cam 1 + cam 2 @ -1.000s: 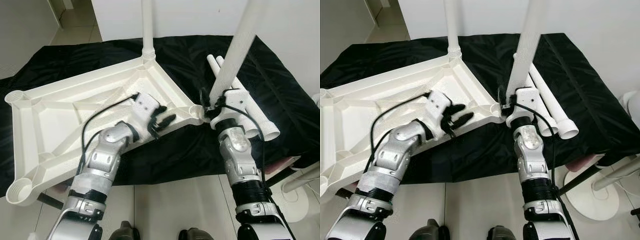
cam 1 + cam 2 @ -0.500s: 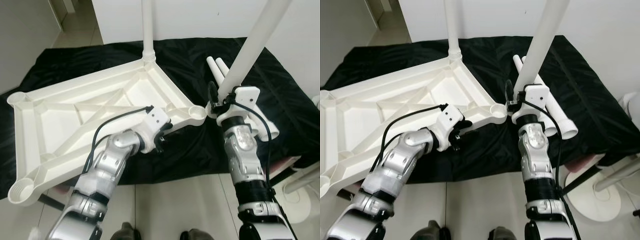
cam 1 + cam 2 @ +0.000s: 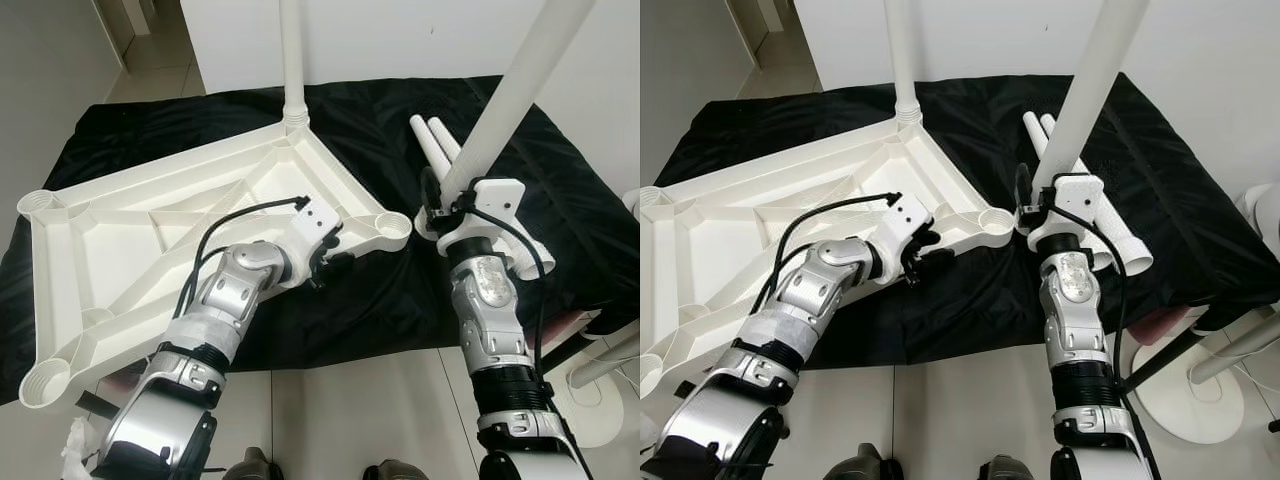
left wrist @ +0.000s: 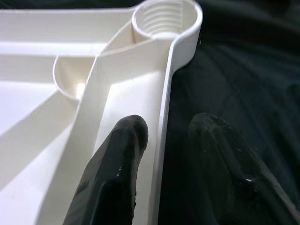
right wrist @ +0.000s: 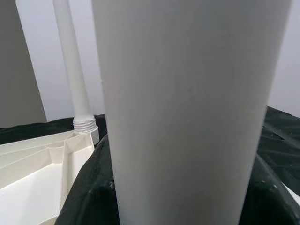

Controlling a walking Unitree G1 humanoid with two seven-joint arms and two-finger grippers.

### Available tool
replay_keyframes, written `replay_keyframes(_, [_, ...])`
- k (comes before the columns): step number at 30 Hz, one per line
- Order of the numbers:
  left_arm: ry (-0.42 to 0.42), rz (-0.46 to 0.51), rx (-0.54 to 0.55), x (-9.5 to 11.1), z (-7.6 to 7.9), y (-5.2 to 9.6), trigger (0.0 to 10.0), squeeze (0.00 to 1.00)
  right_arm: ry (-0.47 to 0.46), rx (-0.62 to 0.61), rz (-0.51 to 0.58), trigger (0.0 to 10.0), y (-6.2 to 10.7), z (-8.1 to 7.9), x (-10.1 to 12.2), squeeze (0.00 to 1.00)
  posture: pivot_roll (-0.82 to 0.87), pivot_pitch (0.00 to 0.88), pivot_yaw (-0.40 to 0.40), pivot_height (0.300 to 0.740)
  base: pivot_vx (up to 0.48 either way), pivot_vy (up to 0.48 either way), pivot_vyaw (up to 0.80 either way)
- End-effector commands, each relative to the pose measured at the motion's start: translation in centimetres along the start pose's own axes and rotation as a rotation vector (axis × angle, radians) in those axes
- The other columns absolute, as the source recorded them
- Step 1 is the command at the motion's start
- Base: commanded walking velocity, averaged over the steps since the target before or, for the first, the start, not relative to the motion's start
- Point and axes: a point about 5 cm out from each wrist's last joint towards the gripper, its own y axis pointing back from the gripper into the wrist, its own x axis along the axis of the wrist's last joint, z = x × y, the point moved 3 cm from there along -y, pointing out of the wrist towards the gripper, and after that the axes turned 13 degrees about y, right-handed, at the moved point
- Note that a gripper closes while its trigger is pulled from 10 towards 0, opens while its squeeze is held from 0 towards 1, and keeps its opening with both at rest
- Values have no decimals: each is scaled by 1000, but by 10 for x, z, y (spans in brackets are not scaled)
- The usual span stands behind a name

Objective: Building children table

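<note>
The white plastic tabletop (image 3: 150,215) lies upside down on a black cloth (image 3: 380,120). One white leg (image 3: 291,60) stands screwed into its far corner. My left gripper (image 3: 325,262) is open and straddles the front rim (image 4: 161,140), one finger (image 4: 122,154) inside and the other (image 4: 220,145) outside over the cloth. Just beyond it is the bare threaded corner socket (image 4: 166,21). My right gripper (image 3: 447,200) is shut on a second white leg (image 3: 520,80), held up and tilted, with its lower end just right of that socket (image 3: 393,224).
Two spare white legs (image 3: 1120,235) lie on the cloth behind my right arm. The cloth-covered surface ends just in front of my arms, with tiled floor (image 3: 340,410) below. A white round stand base (image 3: 1200,390) sits on the floor at the right.
My left gripper has moved from inside the tabletop to its front rim, closer to the corner socket. The right gripper has carried the leg slightly right and away from the socket corner.
</note>
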Motion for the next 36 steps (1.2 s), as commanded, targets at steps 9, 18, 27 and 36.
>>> replay_keyframes(9, [-203,-122,164,-21,-15,1,10000,0,21,-10,23,10000,-2,4,5,0,-148,20,94,740,0,0,0])
replay_keyframes(18, [-220,-152,-54,-20,-10,22,10000,0,21,-23,19,10000,-1,5,4,0,-139,34,102,740,0,0,0])
replay_keyframes(27, [-284,-283,-219,-49,-4,47,10000,0,26,-22,17,10000,-2,6,4,0,-130,38,99,740,0,0,0])
replay_keyframes(36, [-283,-318,-264,-57,-1,58,5333,0,27,-19,21,10000,-4,6,5,0,-129,37,96,740,0,0,0])
